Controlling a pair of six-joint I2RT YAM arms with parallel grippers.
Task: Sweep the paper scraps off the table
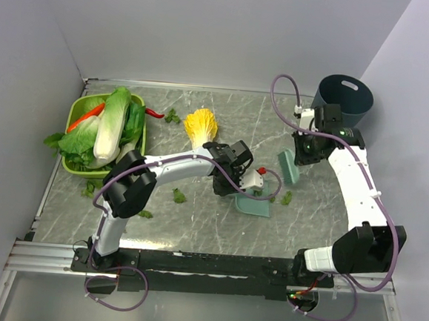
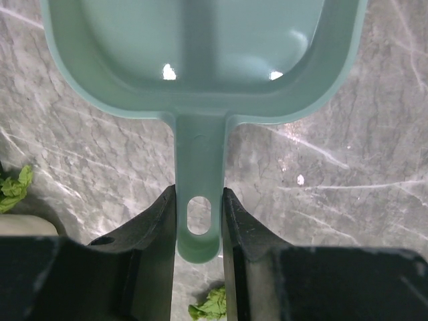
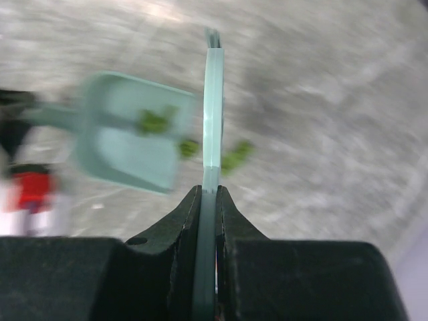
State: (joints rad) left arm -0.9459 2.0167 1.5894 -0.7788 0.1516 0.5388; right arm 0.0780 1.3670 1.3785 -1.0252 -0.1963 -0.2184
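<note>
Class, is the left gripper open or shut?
Shut: the left gripper clamps the dustpan handle, fingers touching both sides.

Plain lavender-grey walls (image 1: 210, 26) enclosing the marble-patterned tabletop (image 1: 194, 226) on three sides, an aluminium rail (image 1: 51, 255) along its near edge; lighting even, shadows soft.

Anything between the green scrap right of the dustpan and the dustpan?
A smaller green scrap: it lies at the dustpan's lip and separates the ragged green paper scrap from the teal plastic dustpan. The teal brush in the right claw is beyond the scrap.
</note>
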